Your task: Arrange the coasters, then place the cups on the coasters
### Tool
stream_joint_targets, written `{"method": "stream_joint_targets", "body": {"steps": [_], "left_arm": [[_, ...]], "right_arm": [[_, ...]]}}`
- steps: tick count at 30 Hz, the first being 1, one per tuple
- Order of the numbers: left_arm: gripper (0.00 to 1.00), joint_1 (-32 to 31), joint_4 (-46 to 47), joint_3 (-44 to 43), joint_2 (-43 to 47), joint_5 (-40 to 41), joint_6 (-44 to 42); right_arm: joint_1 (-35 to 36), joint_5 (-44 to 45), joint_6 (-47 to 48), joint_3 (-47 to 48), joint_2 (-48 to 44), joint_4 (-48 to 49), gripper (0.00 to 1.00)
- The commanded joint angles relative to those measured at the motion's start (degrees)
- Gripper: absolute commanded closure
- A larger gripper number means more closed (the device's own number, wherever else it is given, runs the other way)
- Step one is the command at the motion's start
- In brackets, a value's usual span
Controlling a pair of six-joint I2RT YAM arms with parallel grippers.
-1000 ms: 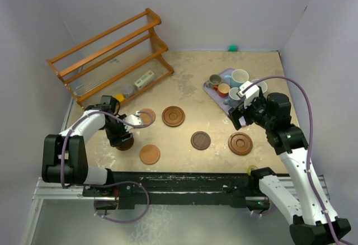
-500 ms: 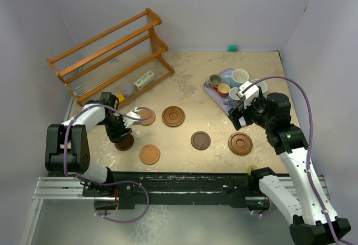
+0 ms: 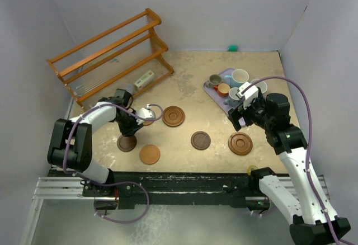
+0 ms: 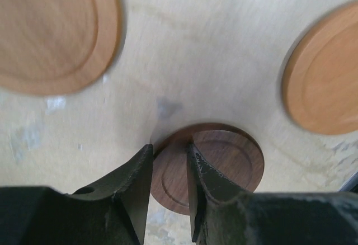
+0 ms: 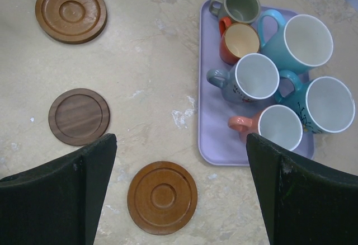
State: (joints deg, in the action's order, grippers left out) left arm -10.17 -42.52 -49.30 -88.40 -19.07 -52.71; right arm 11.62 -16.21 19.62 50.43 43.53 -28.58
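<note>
My left gripper [image 3: 134, 126] is low over the table's left side, jaws a narrow gap apart. In the left wrist view a small dark brown coaster [image 4: 224, 164] lies flat just beyond the left gripper [image 4: 168, 147] tips, with tan coasters [image 4: 50, 32] on either side; nothing is pinched. More coasters [image 3: 173, 116] lie across the middle. My right gripper [image 3: 239, 116] hovers wide open and empty above a ringed coaster [image 5: 162, 197]. Beside it, several cups [image 5: 256, 77] stand on the lavender tray [image 5: 221, 139].
A wooden rack [image 3: 112, 55] stands at the back left with small items [image 3: 144, 79] at its foot. A green block [image 3: 232, 48] sits by the back wall. White walls close in on the table's left, back and right.
My left gripper has moved right but is still at the dark brown coaster at the left, and its jaws have narrowed. The right arm has not moved.
</note>
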Motion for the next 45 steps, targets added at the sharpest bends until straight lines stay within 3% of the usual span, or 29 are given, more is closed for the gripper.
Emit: {"method": "stream_joint_targets", "body": {"steps": [1, 13, 25, 33, 39, 45], "left_arm": [[0.73, -5.98, 8.37, 0.10, -3.91, -0.55, 8.48], [0.74, -13.71, 11.30, -1.60, -3.72, 0.88, 15.25], [0.73, -14.39, 11.72, -3.63, -2.40, 4.11, 15.24], [0.58, -14.36, 8.67, -6.18, 4.19, 1.88, 14.72], [0.45, -14.79, 4.86, -4.63, 9.63, -4.90, 8.32], [0.39, -20.71, 0.80, -2.33, 10.64, -7.48, 3.25]], "right_arm": [[0.04, -1.11, 0.68, 0.15, -0.04, 0.34, 0.00], [0.07, -1.13, 0.85, 0.31, 0.70, 0.01, 0.00], [0.07, -1.86, 0.94, 0.20, 0.33, -0.21, 0.00], [0.07, -2.07, 1.12, 0.15, 0.34, -0.25, 0.00], [0.07, -1.85, 1.17, 0.14, 0.61, -0.20, 0.00], [0.07, -0.67, 1.56, 0.10, 0.81, -0.08, 0.00]]}}
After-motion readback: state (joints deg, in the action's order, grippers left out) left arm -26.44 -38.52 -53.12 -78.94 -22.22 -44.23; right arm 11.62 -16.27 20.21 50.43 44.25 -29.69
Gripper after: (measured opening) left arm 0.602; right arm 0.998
